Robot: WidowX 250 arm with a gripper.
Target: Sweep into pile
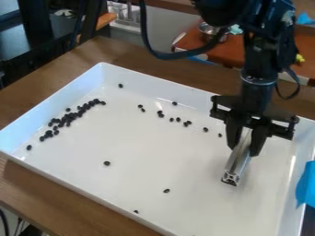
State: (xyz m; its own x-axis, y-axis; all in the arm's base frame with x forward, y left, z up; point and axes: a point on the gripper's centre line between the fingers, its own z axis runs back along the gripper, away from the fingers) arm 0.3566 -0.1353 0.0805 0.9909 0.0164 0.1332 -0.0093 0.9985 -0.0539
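Note:
Over the right part of the white tray (141,184), the gripper (246,145) hangs down, shut on a silver metal bar (239,161). The bar's near end is low over the tray floor; whether it touches cannot be told. Small black pieces form a slanting band (72,116) along the tray's left side. A looser row of black pieces (160,114) runs across the back, from the upper left toward the gripper. Single pieces lie apart: one (107,163) left of the middle, one (166,191) nearer the front, and one (136,211) by the front wall.
Raised walls surround the tray on a brown wooden table (37,184). A blue item (306,184) hangs over the tray's right edge. Behind stands a reddish-brown surface (206,48) with a metal bowl (211,30) on it. The arm's cable loops down over the table's far side.

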